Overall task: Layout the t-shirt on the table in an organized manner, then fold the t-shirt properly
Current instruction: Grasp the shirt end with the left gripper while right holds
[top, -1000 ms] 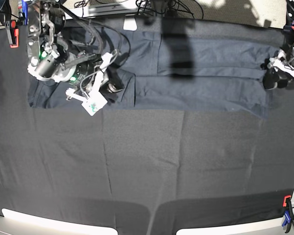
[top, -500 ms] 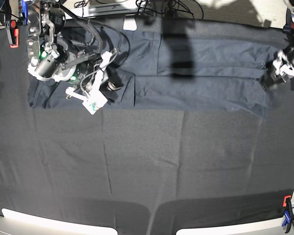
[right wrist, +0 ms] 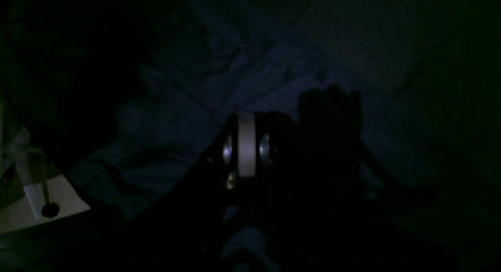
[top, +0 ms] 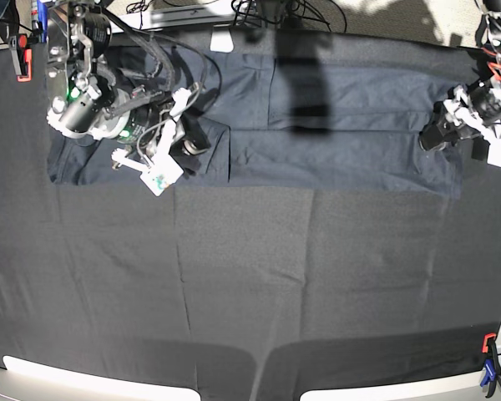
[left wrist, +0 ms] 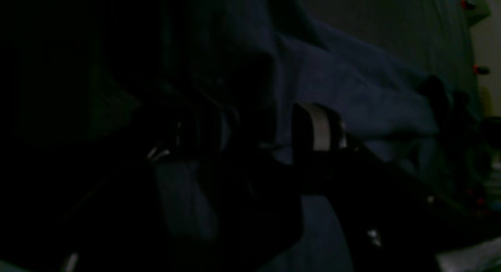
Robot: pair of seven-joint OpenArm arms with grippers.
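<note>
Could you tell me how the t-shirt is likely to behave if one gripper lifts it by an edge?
The t-shirt lies in soft folds and creases along the table, so it is probably floppy and would drape rather than hold shape. It looks thin, so likely light. Spread wide, the far end would probably drag.
</note>
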